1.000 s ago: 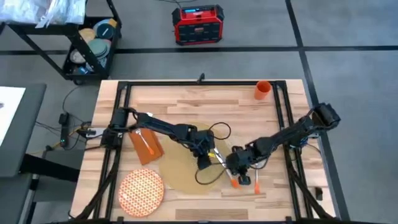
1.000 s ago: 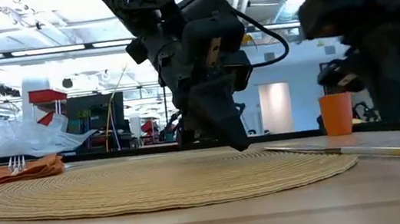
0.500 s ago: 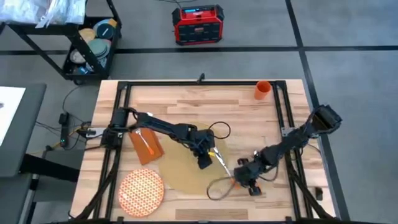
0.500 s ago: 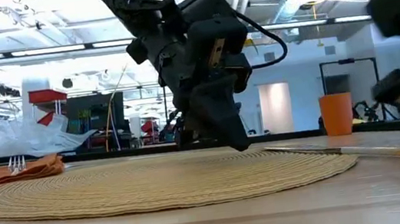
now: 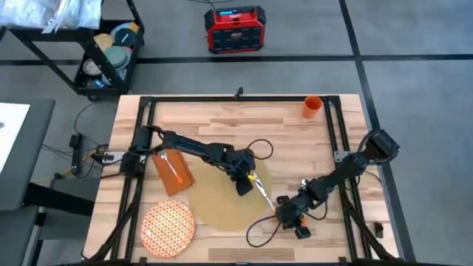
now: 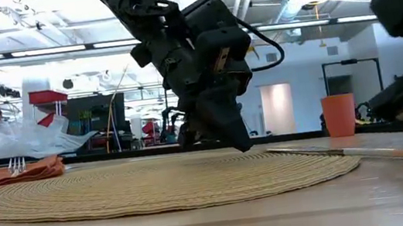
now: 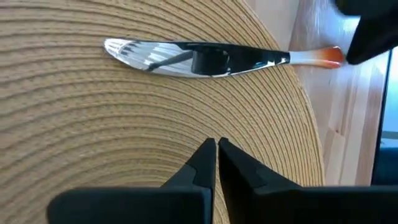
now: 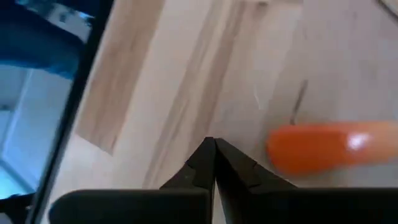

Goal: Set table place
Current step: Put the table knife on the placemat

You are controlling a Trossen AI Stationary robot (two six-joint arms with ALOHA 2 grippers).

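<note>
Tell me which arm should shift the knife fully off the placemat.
Right, probably. The left gripper, shut, sits on the placemat right beside the knife, whose blade lies across the mat's edge. The right gripper, also shut, is over bare table close by the knife's orange handle.

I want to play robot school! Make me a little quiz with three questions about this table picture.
1. True or false: the small orange cup stands on the big round tan woven placemat.
2. What lies on the rust-orange cloth napkin? A) a spoon B) an orange-handled steel fork C) a cup
3. Fill in: the orange-handled steel knife rests its blade on the placemat's ____.

Key: 1. False, it stands on the light-wood table, near a far corner. 2. B. 3. Edge; the handle sticks out over the wood, in front of the shut left gripper.
</note>
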